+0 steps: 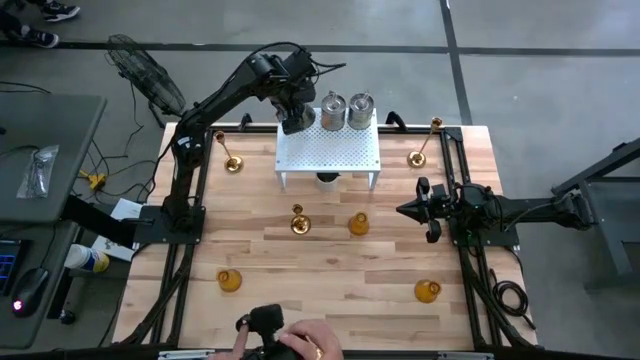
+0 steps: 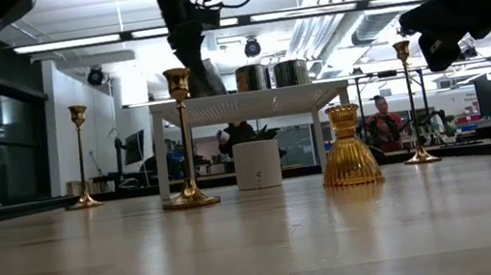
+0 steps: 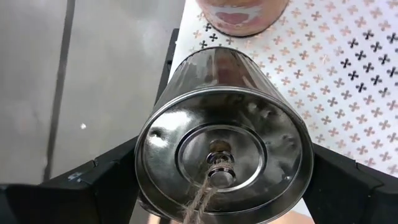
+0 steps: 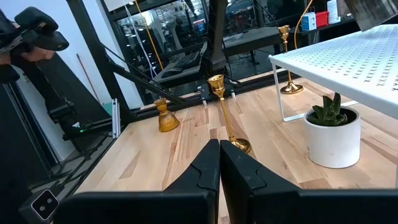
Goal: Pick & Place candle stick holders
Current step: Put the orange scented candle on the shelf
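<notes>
A silvery jar-like holder [image 3: 224, 106] with a knobbed lid and a twine tail fills the gap of my left gripper [image 3: 224, 163], which is over the far left corner of the white perforated rack [image 1: 330, 150]. Two more silvery jars [image 1: 333, 110] [image 1: 360, 108] stand on the rack's far edge. Gold candlesticks [image 1: 232, 160] [image 1: 298, 222] [image 1: 425, 145] and amber holders [image 1: 358, 223] [image 1: 229, 281] [image 1: 427, 291] stand on their bases on the table. My right gripper [image 1: 412, 210] waits shut at the table's right side. My left gripper has the silvery jar between its two fingers [image 3: 106, 186], one on each side of the round wall just below the lid [image 3: 152, 140]. The fingers slant down from above. Whether the jar's bottom rests on the rack I cannot tell.
A small white pot with a plant [image 1: 327, 179] stands under the rack. A person's hand with a black device [image 1: 285, 335] is at the table's near edge. Black frame rails [image 1: 190, 200] run along the table's left and right sides.
</notes>
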Robot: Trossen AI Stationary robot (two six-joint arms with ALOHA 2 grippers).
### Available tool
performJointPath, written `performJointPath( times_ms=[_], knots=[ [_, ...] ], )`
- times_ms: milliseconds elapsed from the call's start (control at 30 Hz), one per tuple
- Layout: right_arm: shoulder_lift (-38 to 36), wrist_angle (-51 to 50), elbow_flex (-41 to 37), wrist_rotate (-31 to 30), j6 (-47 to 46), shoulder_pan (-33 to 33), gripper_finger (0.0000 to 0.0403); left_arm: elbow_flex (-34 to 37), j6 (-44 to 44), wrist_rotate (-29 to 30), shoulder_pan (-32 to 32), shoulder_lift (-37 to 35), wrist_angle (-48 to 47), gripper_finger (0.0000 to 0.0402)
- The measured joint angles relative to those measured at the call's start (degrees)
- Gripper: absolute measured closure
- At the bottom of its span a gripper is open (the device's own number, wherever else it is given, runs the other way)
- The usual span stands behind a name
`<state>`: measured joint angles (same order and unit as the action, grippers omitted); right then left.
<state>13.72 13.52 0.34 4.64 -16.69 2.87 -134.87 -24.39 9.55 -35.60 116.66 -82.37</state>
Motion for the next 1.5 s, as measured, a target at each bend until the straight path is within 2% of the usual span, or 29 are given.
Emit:
performJointPath(
  times_ms=[200,733,1033,1367,1500],
  knots=[
    [-0.01,0.0,0.0,0.01,0.02,0.02,0.04,0.02,-3.24,0.42,-0.02,1.11,0.4,0.0052],
    [-0.01,0.01,0.0,0.0,0.0,0.01,0.04,0.02,-3.65,1.63,-0.02,1.6,0.46,0.0052],
    [0.0,0.0,0.0,0.0,0.02,0.02,0.04,0.02,-3.86,1.72,-0.02,1.6,1.59,0.0018],
    [0.0,0.0,0.0,0.0,0.02,0.0,0.04,0.02,-3.86,1.33,-0.02,1.6,2.46,0.0014],
    [0.0,0.0,-0.01,0.0,0.01,0.01,0.04,0.02,-3.86,-0.8,-0.02,1.6,3.7,0.0014]
  ],
)
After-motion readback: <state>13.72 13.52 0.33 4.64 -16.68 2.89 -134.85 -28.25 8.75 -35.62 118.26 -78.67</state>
